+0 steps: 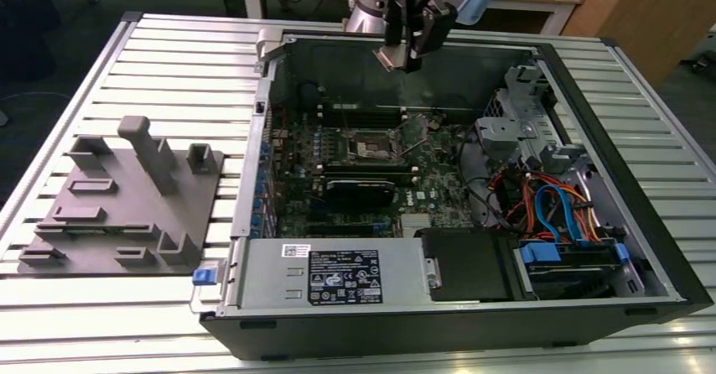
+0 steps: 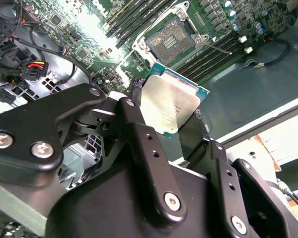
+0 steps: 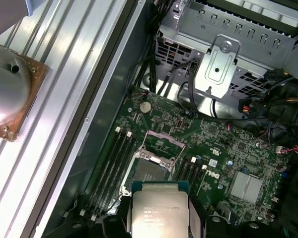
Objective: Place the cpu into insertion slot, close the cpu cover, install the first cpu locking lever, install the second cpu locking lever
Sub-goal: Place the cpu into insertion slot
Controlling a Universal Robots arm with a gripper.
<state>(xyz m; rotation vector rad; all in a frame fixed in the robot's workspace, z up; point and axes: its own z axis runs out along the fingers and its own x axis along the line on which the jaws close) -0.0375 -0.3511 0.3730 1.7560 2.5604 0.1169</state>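
Exterior view: pincer (image 1: 401, 59) clamped on the cpu (image 1: 391, 58), hanging high over the open computer case (image 1: 626, 248) on the slatted table (image 1: 168, 47); insertion slot (image 1: 373, 144) bare on the motherboard (image 1: 431, 198) below, well apart from the chip. Second wrist view: cpu (image 2: 171, 101) pinched by its edges between black fingers (image 2: 134, 106), tilted, insertion slot (image 2: 170, 42) beyond it. First wrist view: cpu (image 3: 159, 210) held clear above the insertion slot (image 3: 150, 171); cpu cover (image 3: 164, 140) swung open.
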